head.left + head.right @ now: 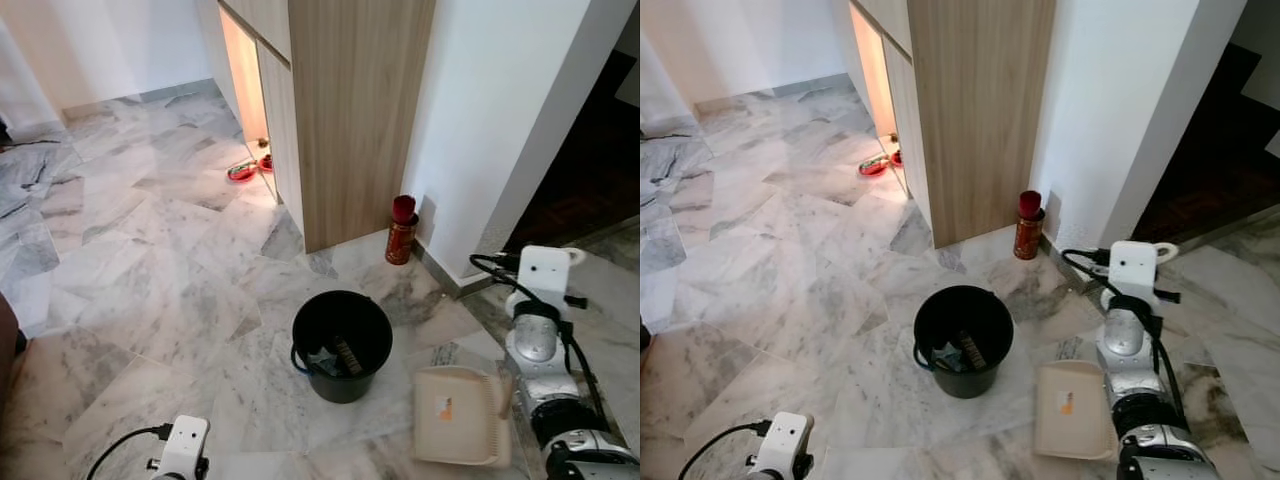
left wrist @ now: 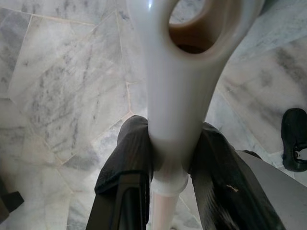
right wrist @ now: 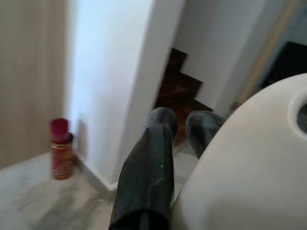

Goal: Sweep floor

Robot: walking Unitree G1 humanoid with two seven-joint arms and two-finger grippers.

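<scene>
Marble floor in grey and white spreads all around me, running up to a wooden cabinet and a white wall. Ahead of both my jaws stands a black bucket with some dark items inside. My right jaws hold a beige dustpan, its tray lying flat on the floor just beside the bucket; the two black fingers lie along its pale handle, tips nearly together. My left jaws are clenched on a white broom handle, which has an oval hanging hole at its end. Beyond the right jaws, a red spray can stands at the wall's foot beside the cabinet.
</scene>
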